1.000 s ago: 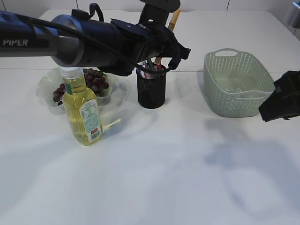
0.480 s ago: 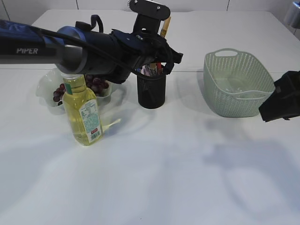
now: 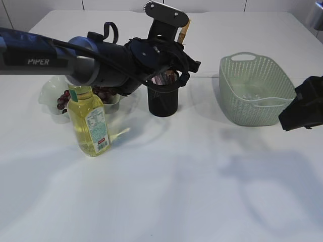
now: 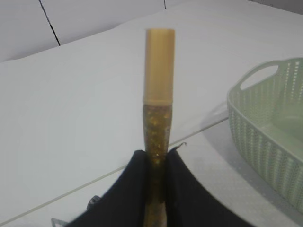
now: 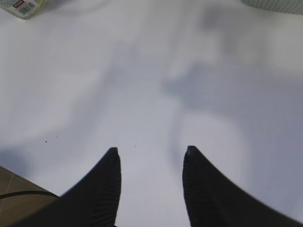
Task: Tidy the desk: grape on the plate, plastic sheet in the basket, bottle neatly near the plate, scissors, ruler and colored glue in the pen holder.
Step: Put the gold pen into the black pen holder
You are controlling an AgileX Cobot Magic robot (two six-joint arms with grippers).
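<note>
My left gripper (image 4: 156, 153) is shut on a gold glitter glue tube (image 4: 158, 94) with a yellow cap. In the exterior view the gripper (image 3: 180, 48) hangs just above the black mesh pen holder (image 3: 163, 101), and the glue's cap (image 3: 185, 27) sticks up behind it. The pen holder has several items in it. A bottle of yellow liquid (image 3: 90, 121) stands in front of the clear plate (image 3: 50, 93), which bears dark grapes (image 3: 104, 92). My right gripper (image 5: 151, 151) is open and empty above bare table. In the exterior view it is at the right edge (image 3: 303, 103).
A pale green basket (image 3: 255, 88) stands right of the pen holder and also shows in the left wrist view (image 4: 270, 142). I cannot tell what lies in it. The bottle's base shows in the right wrist view (image 5: 21, 5). The table (image 3: 166, 191) is white.
My left arm has shifted a little over the pen holder with the glue still held, its cap moving left then back right. The right arm has not moved.
</note>
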